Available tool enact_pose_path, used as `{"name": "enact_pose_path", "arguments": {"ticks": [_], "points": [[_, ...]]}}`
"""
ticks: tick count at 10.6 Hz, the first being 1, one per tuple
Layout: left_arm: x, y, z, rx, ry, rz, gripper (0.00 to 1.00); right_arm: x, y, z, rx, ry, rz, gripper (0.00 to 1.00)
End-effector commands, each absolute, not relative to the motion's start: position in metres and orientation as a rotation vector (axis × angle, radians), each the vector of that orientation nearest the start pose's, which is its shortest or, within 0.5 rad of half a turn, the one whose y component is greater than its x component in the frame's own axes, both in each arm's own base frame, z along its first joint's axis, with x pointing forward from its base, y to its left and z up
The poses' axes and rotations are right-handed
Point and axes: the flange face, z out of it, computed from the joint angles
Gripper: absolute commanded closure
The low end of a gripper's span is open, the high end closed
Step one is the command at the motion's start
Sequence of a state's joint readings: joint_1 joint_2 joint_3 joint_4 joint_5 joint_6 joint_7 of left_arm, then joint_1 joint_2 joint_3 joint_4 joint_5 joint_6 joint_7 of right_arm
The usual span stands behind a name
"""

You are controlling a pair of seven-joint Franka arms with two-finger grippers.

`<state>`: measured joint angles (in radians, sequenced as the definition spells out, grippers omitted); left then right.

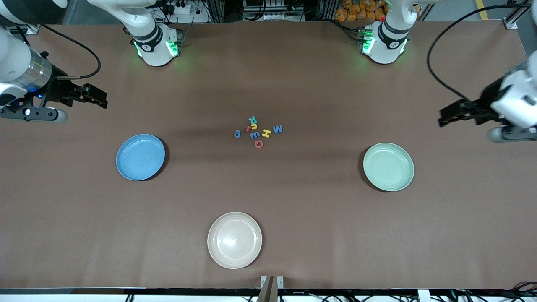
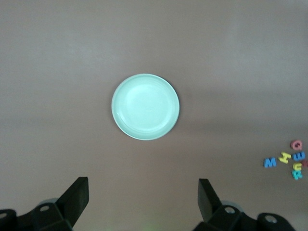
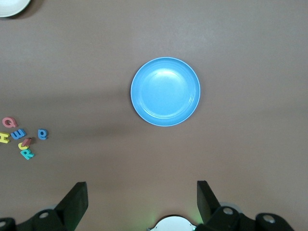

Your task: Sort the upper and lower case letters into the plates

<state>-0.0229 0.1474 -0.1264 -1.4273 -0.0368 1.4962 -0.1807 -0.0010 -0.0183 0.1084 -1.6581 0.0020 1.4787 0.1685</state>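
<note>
Several tiny letters (image 1: 256,132) in red, blue, yellow and teal lie clustered at the table's middle; they also show in the left wrist view as letters (image 2: 288,159) and in the right wrist view as letters (image 3: 19,137). The light blue plate (image 1: 140,157) (image 3: 165,91) lies empty toward the right arm's end. The mint green plate (image 1: 388,166) (image 2: 145,106) lies empty toward the left arm's end. My right gripper (image 1: 98,97) (image 3: 142,197) hangs open and empty at its end of the table. My left gripper (image 1: 448,116) (image 2: 143,195) hangs open and empty at its own end.
A cream plate (image 1: 234,240) sits empty near the front edge, nearer the camera than the letters; its rim shows as cream plate (image 3: 10,6) in the right wrist view. Both arm bases (image 1: 156,46) stand along the table's back edge.
</note>
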Motion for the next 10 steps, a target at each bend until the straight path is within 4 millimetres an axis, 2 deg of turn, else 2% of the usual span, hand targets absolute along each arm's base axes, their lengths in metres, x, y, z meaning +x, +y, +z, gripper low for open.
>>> {"name": "enact_pose_path", "arguments": {"ticks": [1,4,7,9,10], "points": [[0.579,-0.143,0.574,-3.187,-0.076,0.234,0.0,0.53,0.076,0.59,-3.135,0.065,0.258,0.0],[0.582,-0.21,0.511,-3.177,-0.041,0.428,0.0,0.53,0.092,0.588,-3.137,0.026,0.258,0.0],[0.575,-0.306,0.444,-3.178,0.056,0.467,0.0,0.53,0.091,0.585,-3.137,0.023,0.272,0.0],[0.567,-0.351,0.398,-3.145,-0.109,0.49,0.0,0.53,0.091,0.585,-3.137,0.023,0.272,0.0],[0.557,-0.378,0.378,-3.133,-0.144,0.486,0.0,0.53,0.09,0.584,-3.137,0.026,0.279,0.0]]}}
